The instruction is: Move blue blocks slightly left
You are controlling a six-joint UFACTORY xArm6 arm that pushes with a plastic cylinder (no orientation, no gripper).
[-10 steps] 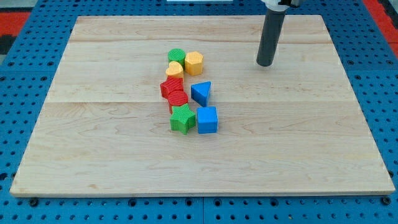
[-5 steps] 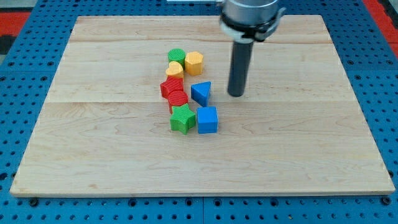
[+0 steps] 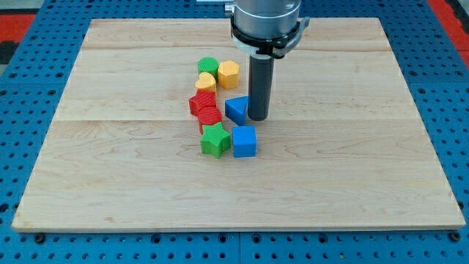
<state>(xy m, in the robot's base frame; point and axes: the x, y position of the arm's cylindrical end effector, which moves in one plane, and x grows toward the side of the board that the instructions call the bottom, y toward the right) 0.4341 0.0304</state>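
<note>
Blocks lie clustered near the middle of the pale wooden board (image 3: 110, 169), and all positions below are given relative to the blue triangular block (image 3: 236, 109). My tip (image 3: 257, 118), the lower end of the straight dark rod, has no claw to open or close; it stands on the board against that block's side toward the view's right, touching or just short of touching. Toward the view's bottom, just beside the triangle but apart from it, sits the blue cube (image 3: 244, 141). The green star-shaped block (image 3: 215, 139) lies down and to the view's left, touching the blue cube. Two red ridged blocks, shapes unclear, sit just to the view's left: one level (image 3: 203, 102), the other slightly lower (image 3: 209, 116). Toward the view's top stand the orange faceted block (image 3: 229, 73), the yellow rounded block (image 3: 207, 81) and the green cylindrical block (image 3: 208, 65), grouped closely.
</note>
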